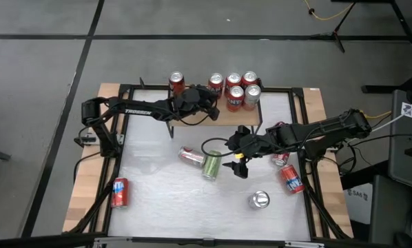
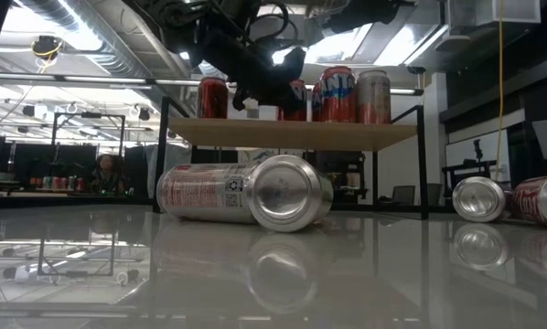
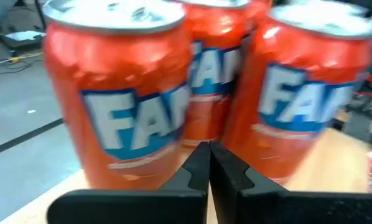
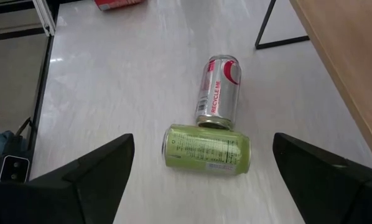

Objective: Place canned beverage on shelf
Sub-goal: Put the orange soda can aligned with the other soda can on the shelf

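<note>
The shelf (image 1: 192, 117), a light-wood plank on thin black legs, stands at the table's far middle. Several orange-red cans (image 1: 242, 89) stand upright on it, and one more (image 1: 176, 83) stands at its left end. My left gripper (image 3: 209, 163) is shut, level above the plank, its tips right in front of the orange cans (image 3: 117, 93). My right gripper (image 1: 237, 157) hangs open above the table, tilted down over a green can (image 4: 206, 149) and a silver can (image 4: 218, 92). Both of these lie on their sides, end to side, on the white tabletop. My left gripper's shut fingertips (image 3: 198, 155) point level at the gap between two upright orange cans on the shelf. I cannot tell whether they touch either can. Nothing sits between the fingers.
More cans are on the table: a red one (image 1: 120, 191) lying near the left front, a silver one (image 1: 260, 200) upright near the front, and two red ones (image 1: 292, 178) lying at the right. A black shelf leg (image 4: 279, 31) stands beyond the silver can.
</note>
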Controlling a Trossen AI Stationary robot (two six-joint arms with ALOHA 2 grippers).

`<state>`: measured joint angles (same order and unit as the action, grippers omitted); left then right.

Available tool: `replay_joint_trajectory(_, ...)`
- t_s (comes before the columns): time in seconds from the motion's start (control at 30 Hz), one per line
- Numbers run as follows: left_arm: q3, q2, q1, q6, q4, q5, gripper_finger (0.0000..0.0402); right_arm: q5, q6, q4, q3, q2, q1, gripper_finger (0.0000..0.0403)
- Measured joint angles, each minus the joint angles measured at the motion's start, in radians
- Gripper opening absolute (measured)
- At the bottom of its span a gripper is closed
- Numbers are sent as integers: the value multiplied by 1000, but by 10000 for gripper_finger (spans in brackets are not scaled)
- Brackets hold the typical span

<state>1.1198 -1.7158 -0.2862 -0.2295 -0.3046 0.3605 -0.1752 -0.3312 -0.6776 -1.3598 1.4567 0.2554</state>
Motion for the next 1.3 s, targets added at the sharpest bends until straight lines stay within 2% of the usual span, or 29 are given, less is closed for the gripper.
replay_joint_trajectory(0.23, 0, 86, 60, 4, 94, -26, 0, 0, 0, -6, 0, 0, 0, 372)
replay_joint_trajectory(0.53, 0, 275, 151, -7, 415, -226, 0, 2, 0, -6, 0, 0, 0, 372)
replay_joint_trajectory(0.73, 0, 390, 209, -82, 596, -315, 0, 3, 0, -5, 0, 0, 0, 372)
replay_joint_trajectory(0.87, 1, 452, 239, -159, 696, -327, 0, 3, 0, -5, 0, 0, 0, 372)
replay_joint_trajectory(1.03, 0, 508, 271, -165, 780, -326, 0, 3, 0, -5, 0, 0, 0, 372)
replay_joint_trajectory(1.2, 0, 526, 276, -277, 810, -315, 0, 4, 0, -5, 0, 0, 0, 372)
replay_joint_trajectory(1.3, 0, 528, 276, -292, 854, -314, 0, 4, 0, -5, 0, 0, 0, 372)
